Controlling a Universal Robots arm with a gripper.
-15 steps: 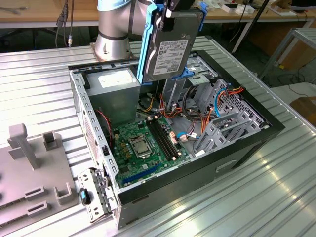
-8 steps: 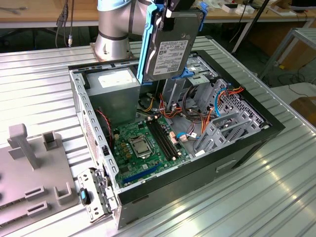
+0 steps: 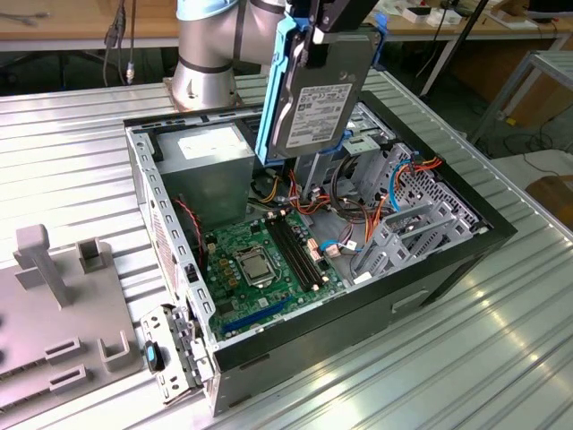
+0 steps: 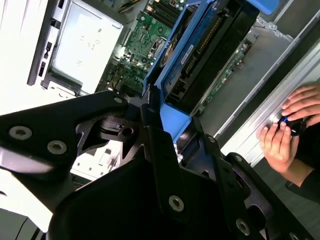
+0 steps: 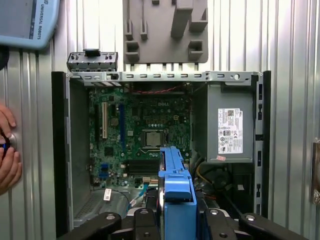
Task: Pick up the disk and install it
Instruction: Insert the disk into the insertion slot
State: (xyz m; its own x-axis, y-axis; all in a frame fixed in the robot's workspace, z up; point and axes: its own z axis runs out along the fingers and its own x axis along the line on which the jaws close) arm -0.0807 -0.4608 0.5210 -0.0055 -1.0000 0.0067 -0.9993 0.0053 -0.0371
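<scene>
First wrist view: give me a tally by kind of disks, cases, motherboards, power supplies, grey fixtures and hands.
disk: 1
case: 1
motherboard: 1
power supply: 1
grey fixture: 1
hands: 2
Total: 7

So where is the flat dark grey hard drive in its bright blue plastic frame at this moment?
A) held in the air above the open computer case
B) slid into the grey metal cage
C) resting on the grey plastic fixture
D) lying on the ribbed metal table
A: in the exterior view, the black gripper is shut on the blue-framed dark grey disk, holding it on edge above the open black computer case, clear of the green motherboard.
</scene>
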